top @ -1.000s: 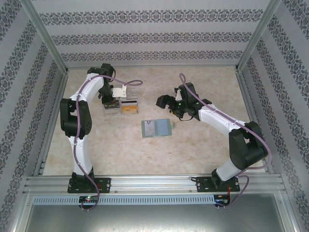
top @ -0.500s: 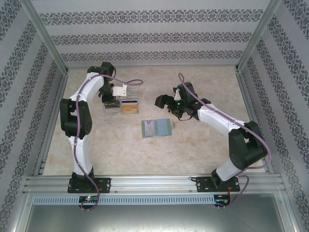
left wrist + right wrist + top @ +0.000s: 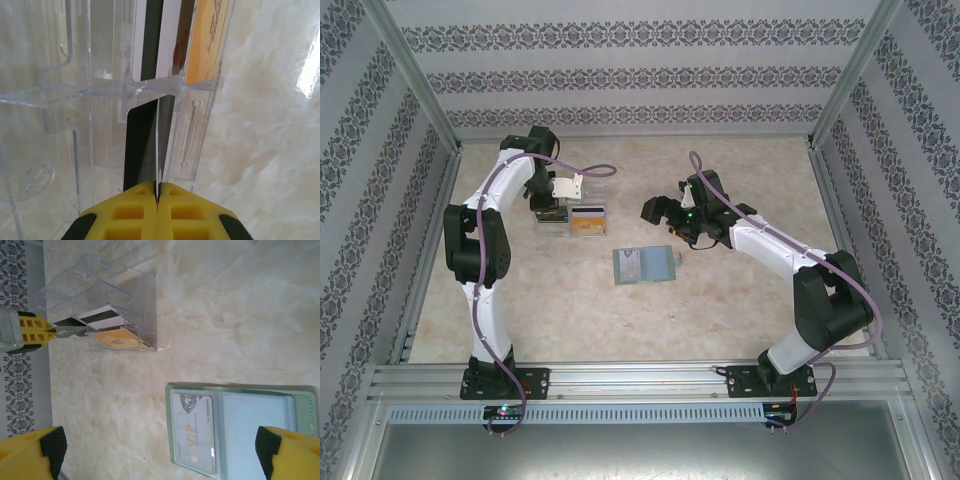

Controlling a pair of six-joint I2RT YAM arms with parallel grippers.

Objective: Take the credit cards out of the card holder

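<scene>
The left gripper (image 3: pixel 157 200) is clenched on the edge of a black card (image 3: pixel 142 145), whose far end stands inside the clear plastic tray (image 3: pixel 100 100) toward the table's (image 3: pixel 740 310) far left, beside an orange-yellow card (image 3: pixel 207 40). To finish well, slide it straight along its slot until it seats, then let go and back out in line, so the light tray is not dragged.

The card holder (image 3: pixel 240 430) lies open mid-table with a whitish VIP card (image 3: pixel 192 432) in its pocket. The right gripper (image 3: pixel 160 455) hovers over it, jaws wide and empty.
</scene>
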